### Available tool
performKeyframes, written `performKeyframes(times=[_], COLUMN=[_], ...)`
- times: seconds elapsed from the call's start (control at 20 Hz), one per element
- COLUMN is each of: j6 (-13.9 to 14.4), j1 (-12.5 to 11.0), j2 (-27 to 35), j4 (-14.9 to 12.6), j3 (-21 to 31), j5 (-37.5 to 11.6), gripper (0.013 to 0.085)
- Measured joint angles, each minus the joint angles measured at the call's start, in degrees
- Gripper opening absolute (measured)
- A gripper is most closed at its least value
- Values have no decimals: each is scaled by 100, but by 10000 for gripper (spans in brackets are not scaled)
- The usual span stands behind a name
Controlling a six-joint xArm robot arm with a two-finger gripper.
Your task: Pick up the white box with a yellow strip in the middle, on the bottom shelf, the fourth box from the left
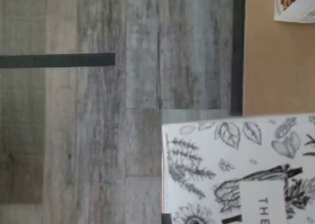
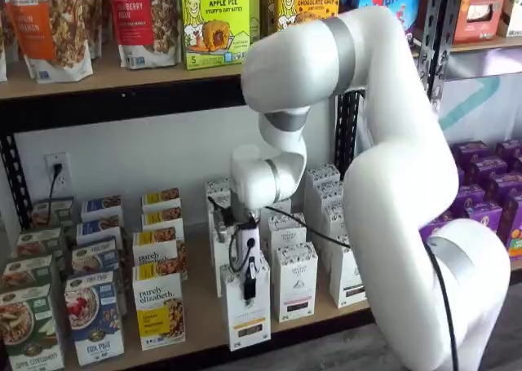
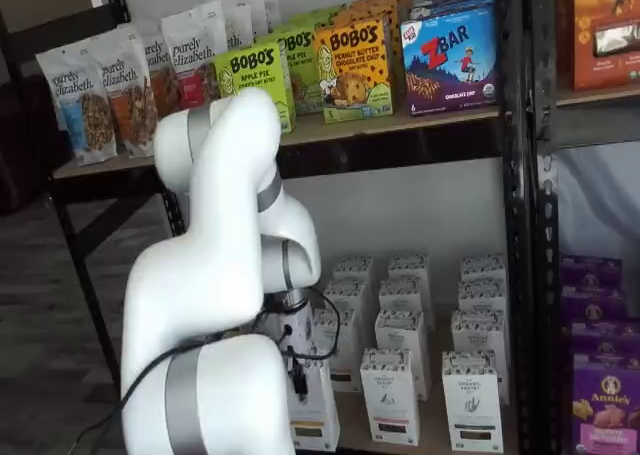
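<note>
Jaws point(image 2: 249, 283) are closed on the white box point(image 2: 247, 310), which we see at the front of the bottom shelf point(image 2: 204, 318), at three o'clock from the purely elizabeth box point(image 2: 159, 310). Cartons with a black strip point(image 2: 294, 280) stand at its three o'clock. We see its speckled top point(image 1: 246, 170) in the wrist view.
</note>
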Motion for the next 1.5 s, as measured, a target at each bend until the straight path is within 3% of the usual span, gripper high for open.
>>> performKeyframes(times=[0.65, 1.5], j6=[233, 400], j1=[29, 35], j2=[-1332, -2605], j4=[-232, -402], j3=[1434, 2353], j5=[-268, -67], gripper=[490, 490])
